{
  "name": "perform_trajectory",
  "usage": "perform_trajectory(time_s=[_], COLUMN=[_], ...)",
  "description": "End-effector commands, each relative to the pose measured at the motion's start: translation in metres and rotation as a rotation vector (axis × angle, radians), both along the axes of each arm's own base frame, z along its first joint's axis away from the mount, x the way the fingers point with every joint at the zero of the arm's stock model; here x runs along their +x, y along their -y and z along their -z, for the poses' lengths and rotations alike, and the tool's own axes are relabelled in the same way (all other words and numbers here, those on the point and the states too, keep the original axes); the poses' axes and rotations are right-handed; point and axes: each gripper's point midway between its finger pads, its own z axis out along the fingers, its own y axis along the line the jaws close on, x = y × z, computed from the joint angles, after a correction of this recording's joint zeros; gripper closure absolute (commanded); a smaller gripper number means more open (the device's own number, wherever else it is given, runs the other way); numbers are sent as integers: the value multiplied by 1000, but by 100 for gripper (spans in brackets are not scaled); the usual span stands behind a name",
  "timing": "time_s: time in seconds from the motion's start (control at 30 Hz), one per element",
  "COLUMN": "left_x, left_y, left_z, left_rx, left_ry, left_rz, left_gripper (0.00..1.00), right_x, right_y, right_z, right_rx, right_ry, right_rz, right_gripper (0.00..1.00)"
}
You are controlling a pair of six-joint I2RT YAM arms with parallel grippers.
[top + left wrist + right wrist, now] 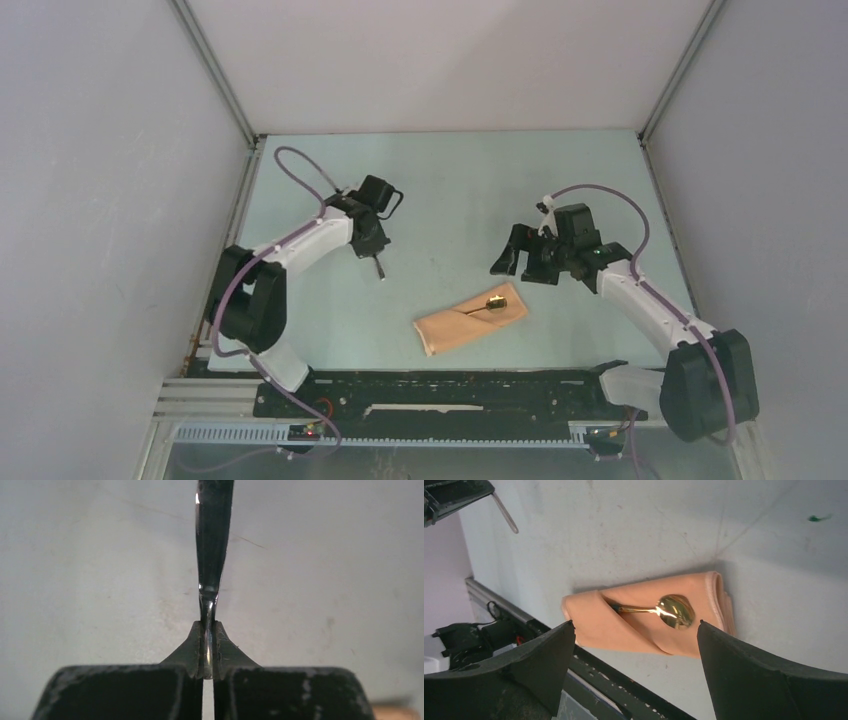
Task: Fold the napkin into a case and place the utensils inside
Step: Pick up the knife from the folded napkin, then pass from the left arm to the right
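Case point(471, 319): peach cloth folded to a narrow oblong, lying slantwise near the middle of the tabletop's point(450, 180) near edge, a diagonal flap forming the pocket mouth.

Spoon point(675, 611): handle tucked under that flap, gold bowl showing outside, toward the case's far right end.

Silvery utensil point(212, 540): slim, pinched by one end in the left gripper point(208, 645), jaws clamped tight upon it. It hangs clear of the surface over the tabletop's left half, well apart from the case (which piece of cutlery it is cannot be told).

Right gripper point(522, 266): jaws at full spread, empty, poised just beyond the case's far side.

Step in hand, by judgement: bringing the second utensil to the pocket. To do it well, line the piece up with the spoon's handle. Lower the free tip onto the cloth before the flap's mouth and slide in shallow, so the fold is not dragged. The right gripper could pin the case's edge if it shifts.
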Motion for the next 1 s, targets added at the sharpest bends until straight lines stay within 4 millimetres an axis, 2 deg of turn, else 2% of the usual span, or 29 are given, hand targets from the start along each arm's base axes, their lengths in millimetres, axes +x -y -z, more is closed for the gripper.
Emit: perform_trajectory(time_s=[0.0,0.1,0.2,0.37,0.43,0.6,0.8,0.87,0.97], left_x=[13,-3,-22,-49,-58,-78,-96,-100,-104], left_y=[50,86,108,140,151,177,198,200,203], left_z=[-51,-62,-72,-75,-73,-68,-65,-63,-60], left_rx=[-36,-77,-19,-4,6,-14,-19,-19,-19], left_ry=[224,254,289,291,295,291,286,280,272], left_rz=[422,637,811,965,1012,1106,1186,1198,1213], left_gripper=[100,100,100,100,100,100,100,100,100], right_x=[13,17,22,16,15,20,23,24,25], right_y=[-27,-42,-52,-69,-72,-60,-55,-47,-40], right_z=[-16,-32,-51,-67,-69,-56,-45,-46,-47], right_rx=[165,334,469,533,544,592,623,652,692], right_ry=[53,47,65,104,109,121,121,140,133], right_rz=[-110,-195,-262,-344,-356,-298,-263,-240,-231], right_gripper=[0,1,7,18,27,43,52,56,57])
